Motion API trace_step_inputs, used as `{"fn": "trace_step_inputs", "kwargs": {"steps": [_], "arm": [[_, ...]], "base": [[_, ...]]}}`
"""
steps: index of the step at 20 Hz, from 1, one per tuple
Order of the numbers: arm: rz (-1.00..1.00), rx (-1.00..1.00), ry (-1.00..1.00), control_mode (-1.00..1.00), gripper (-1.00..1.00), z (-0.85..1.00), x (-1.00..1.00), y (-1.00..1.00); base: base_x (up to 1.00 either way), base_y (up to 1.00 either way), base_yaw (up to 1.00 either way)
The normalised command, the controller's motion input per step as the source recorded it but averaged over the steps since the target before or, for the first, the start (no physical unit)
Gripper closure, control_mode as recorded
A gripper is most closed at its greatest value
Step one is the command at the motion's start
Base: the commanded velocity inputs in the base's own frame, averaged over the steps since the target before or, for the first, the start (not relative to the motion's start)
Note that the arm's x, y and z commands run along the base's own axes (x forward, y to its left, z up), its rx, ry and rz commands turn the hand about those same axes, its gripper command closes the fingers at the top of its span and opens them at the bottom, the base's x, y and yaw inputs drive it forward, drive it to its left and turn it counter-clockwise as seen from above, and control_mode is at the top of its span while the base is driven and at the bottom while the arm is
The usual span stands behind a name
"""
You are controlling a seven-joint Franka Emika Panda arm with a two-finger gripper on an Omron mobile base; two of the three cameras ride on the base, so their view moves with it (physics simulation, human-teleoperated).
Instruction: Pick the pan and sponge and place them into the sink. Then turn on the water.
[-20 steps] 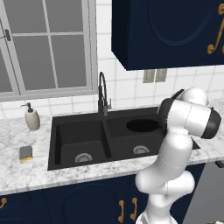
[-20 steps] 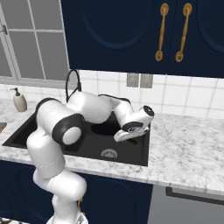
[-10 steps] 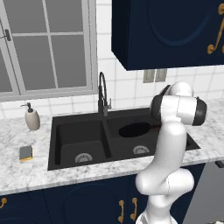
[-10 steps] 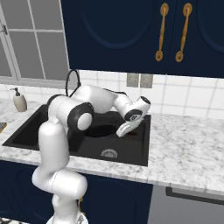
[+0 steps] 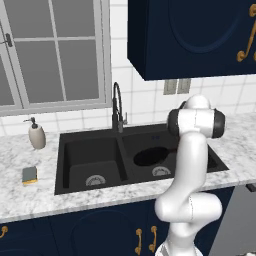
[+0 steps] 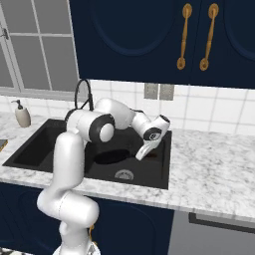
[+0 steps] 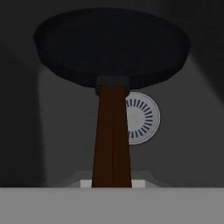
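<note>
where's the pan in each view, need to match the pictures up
Left base view: the pan sits right of centre, over the sink's right basin, beside the white arm.
Right base view: it is at centre, dark oval left of the gripper.
Hand view: it spans the top, brown handle running down.
Shared landmark: the right basin's silver drain.

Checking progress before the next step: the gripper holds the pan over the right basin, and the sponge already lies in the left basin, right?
Not quite. The sponge lies on the counter left of the sink, as the left base view shows. The gripper does hold the pan over the right basin.
</note>
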Motion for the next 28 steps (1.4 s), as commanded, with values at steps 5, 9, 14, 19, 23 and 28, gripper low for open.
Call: {"fn": "trace_step_inputs", "kwargs": {"steps": [5,9,14,19,23,28], "arm": [[0.03,-0.04,-0.03,-1.00,1.00,-0.57,0.11,0.14],[0.02,-0.04,-0.01,-1.00,1.00,-0.57,0.17,0.06],[0.00,-0.15,0.00,-1.00,1.00,-0.62,0.23,0.02],[0.00,-0.15,-0.01,-1.00,1.00,-0.54,0.20,0.02],[0.00,-0.20,0.00,-1.00,1.00,-0.54,0.24,-0.01],[0.00,-0.13,0.00,-1.00,1.00,-0.29,0.18,-0.06]], "base": [[0.00,0.00,0.00],[0.00,0.00,0.00],[0.00,0.00,0.00],[0.00,0.00,0.00],[0.00,0.00,0.00],[0.00,0.00,0.00]]}}
